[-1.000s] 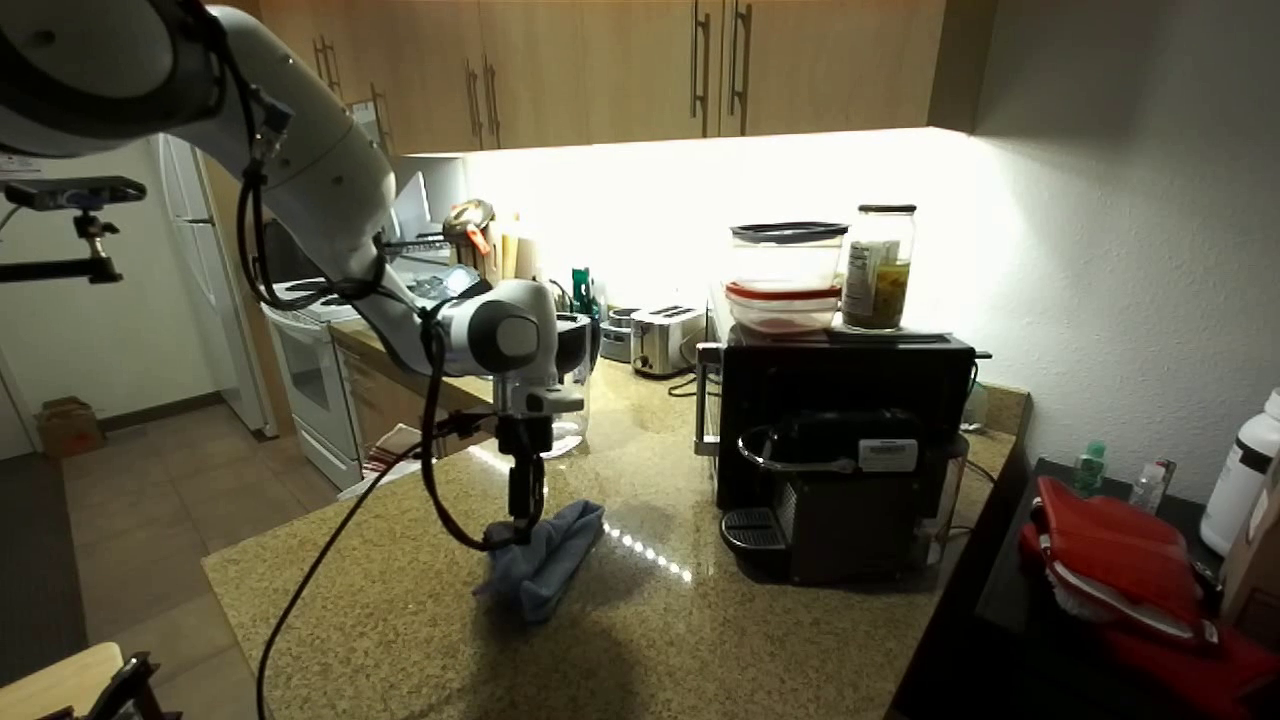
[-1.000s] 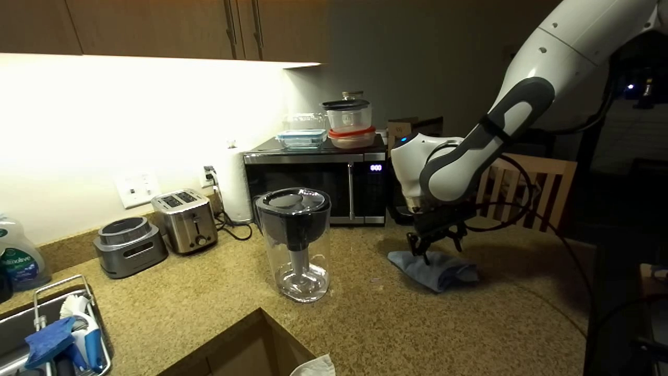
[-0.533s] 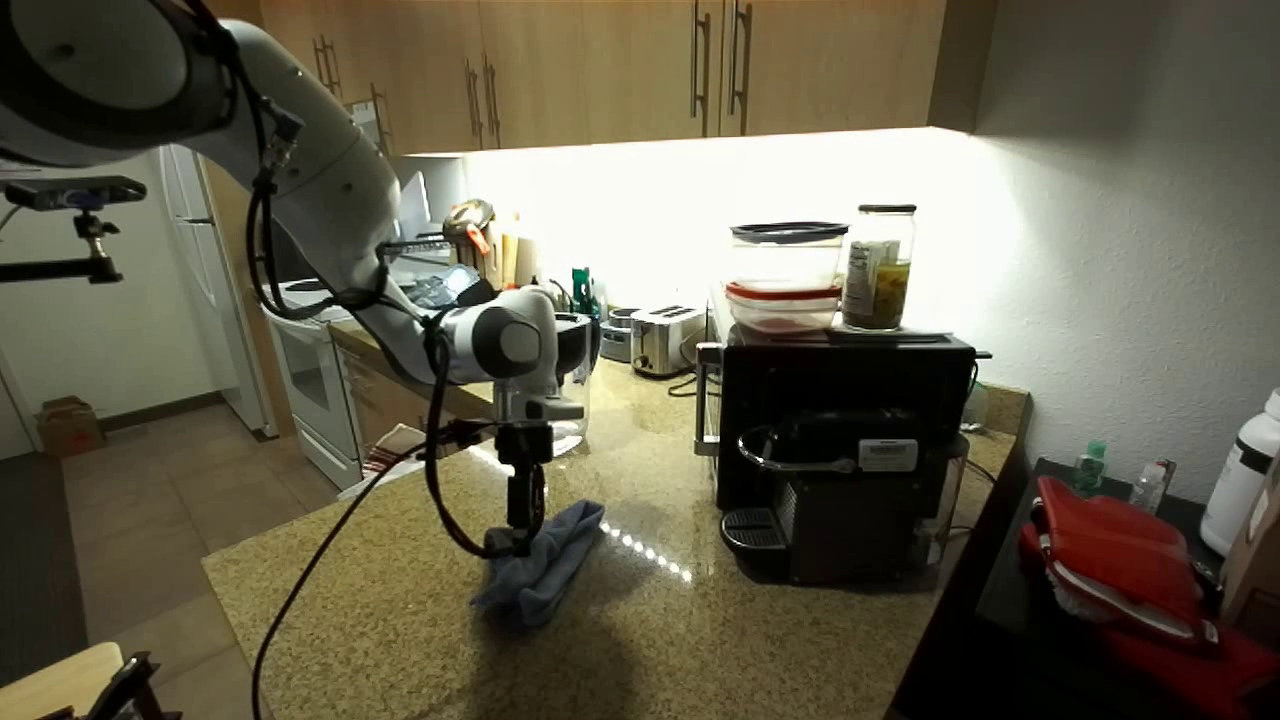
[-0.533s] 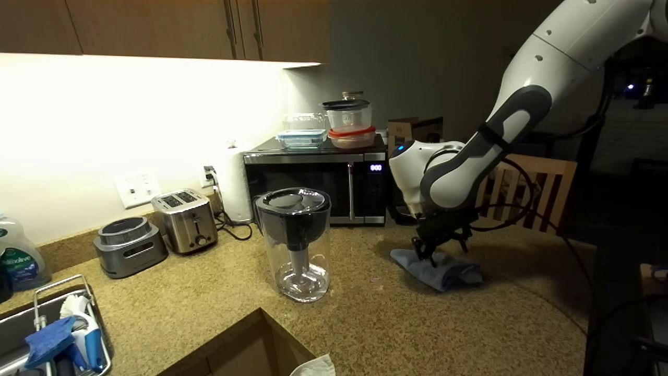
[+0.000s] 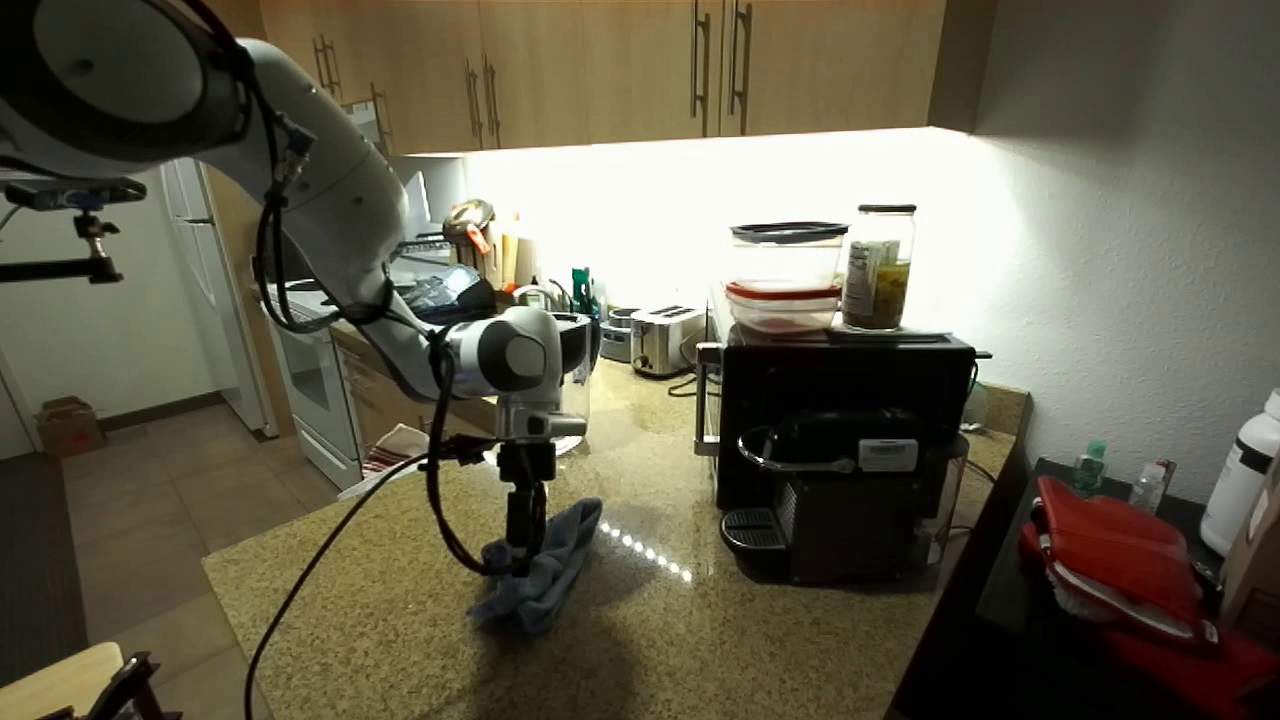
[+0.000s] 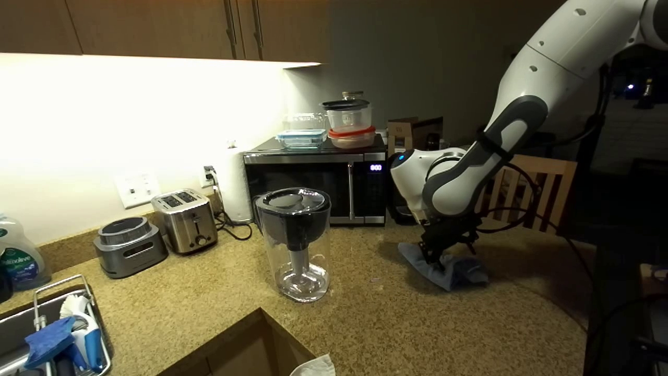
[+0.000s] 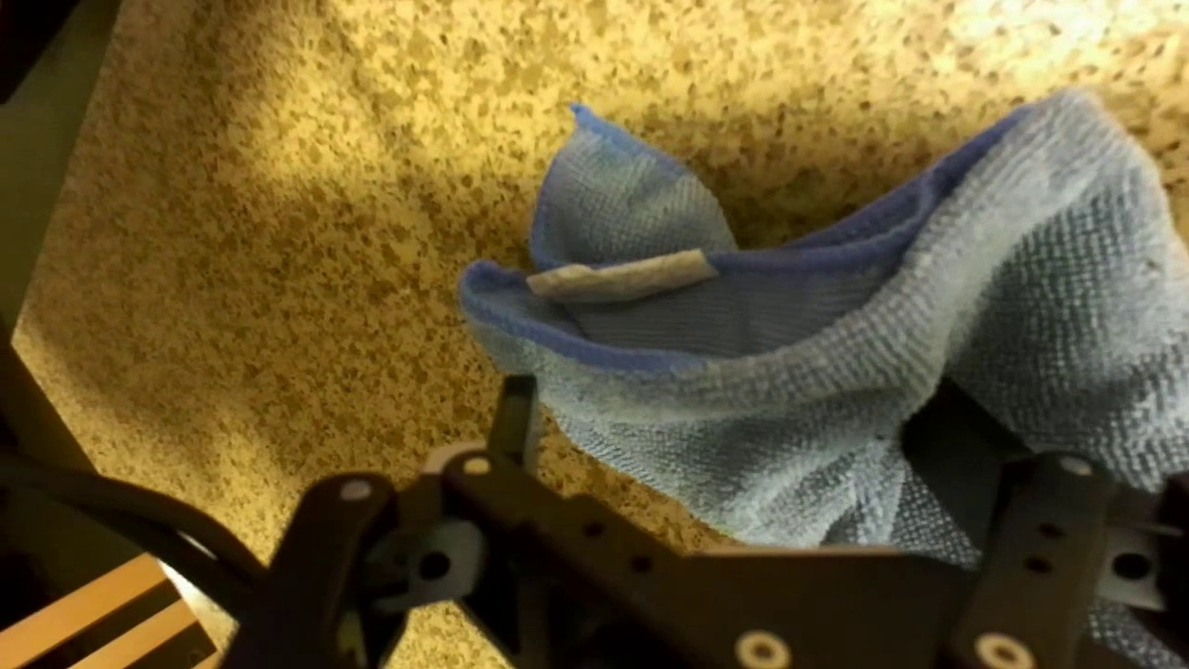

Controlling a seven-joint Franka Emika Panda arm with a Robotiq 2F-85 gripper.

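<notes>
- We see a grey-blue cloth (image 7: 817,395), nubbly like towelling, with a brighter blue hem (image 7: 594,350) along its edges.
- We find it rumpled and doubled over, the inner side showing within the fold and one pointed corner (image 7: 632,204) poking out past it.
- We make out a narrow, pale label (image 7: 624,278) at the hem, beside that corner.
- In both exterior views we see it lying in a loose, elongated heap on the speckled countertop (image 5: 720,640).

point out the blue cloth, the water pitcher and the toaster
Blue cloth (image 7: 817,386): in the wrist view, on the fold across its middle.
Water pitcher (image 6: 296,235): in an exterior view, on its dark inner section.
Toaster (image 6: 187,224): in an exterior view, on its steel front face.
</notes>
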